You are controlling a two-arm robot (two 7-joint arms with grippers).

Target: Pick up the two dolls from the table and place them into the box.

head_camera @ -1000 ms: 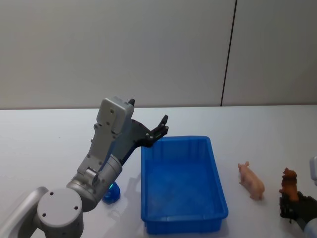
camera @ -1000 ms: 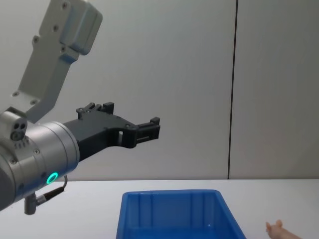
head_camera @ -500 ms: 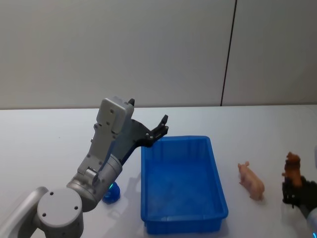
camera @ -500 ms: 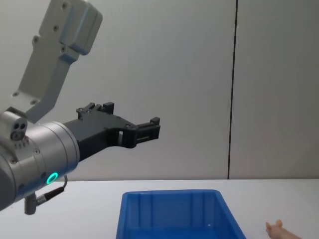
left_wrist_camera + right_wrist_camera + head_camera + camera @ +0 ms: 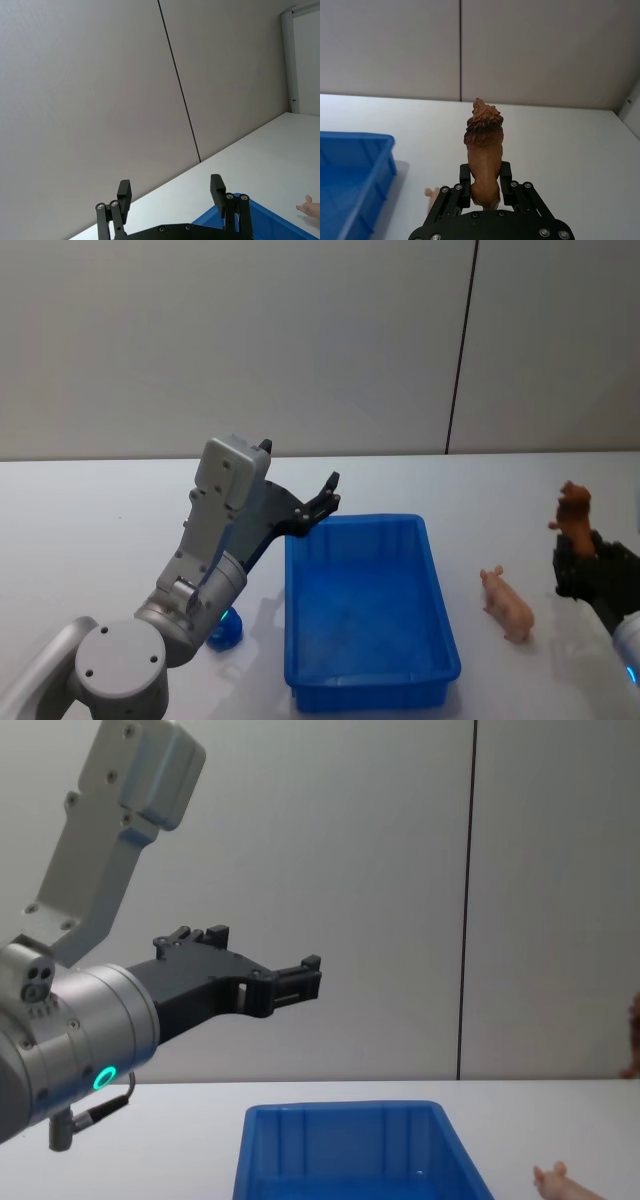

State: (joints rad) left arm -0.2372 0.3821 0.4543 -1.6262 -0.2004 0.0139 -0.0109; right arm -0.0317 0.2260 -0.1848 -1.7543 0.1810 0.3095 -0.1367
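Head view: at the right edge of the scene, the right gripper [image 5: 585, 558] has its black fingers clamped on the dark reddish-brown doll [image 5: 573, 508], a maned lion figure held upright in the air above the white table [image 5: 100, 510]. The pale peach-pink doll [image 5: 507, 605], a pig, lies on the tabletop between that gripper and the blue box [image 5: 355, 521], near the box's right wall but apart from it. The box stands at the middle of the table with one short end toward the robot.

In the right wrist view, the lion's hindquarters [image 5: 483, 145] are pinched between the two fingers of the right gripper [image 5: 484, 182]. Its head points away toward the grey wall [image 5: 545, 50]. The box's rim [image 5: 355, 136] and a small part of the pig [image 5: 432, 192] show beyond the fingers.

On the left, the left gripper [image 5: 325, 495] hangs raised over the far-left corner of the box. The left wrist view shows its fingers spread well apart [image 5: 170, 192], with the wall between them.

From the chest view, the left gripper [image 5: 305, 978] points rightward, well above the box's far rim [image 5: 340, 1108]. A sliver of the lion [image 5: 635, 1035] shows at the right edge, above table level, and one end of the pig [image 5: 555, 1180] lies low on the right.
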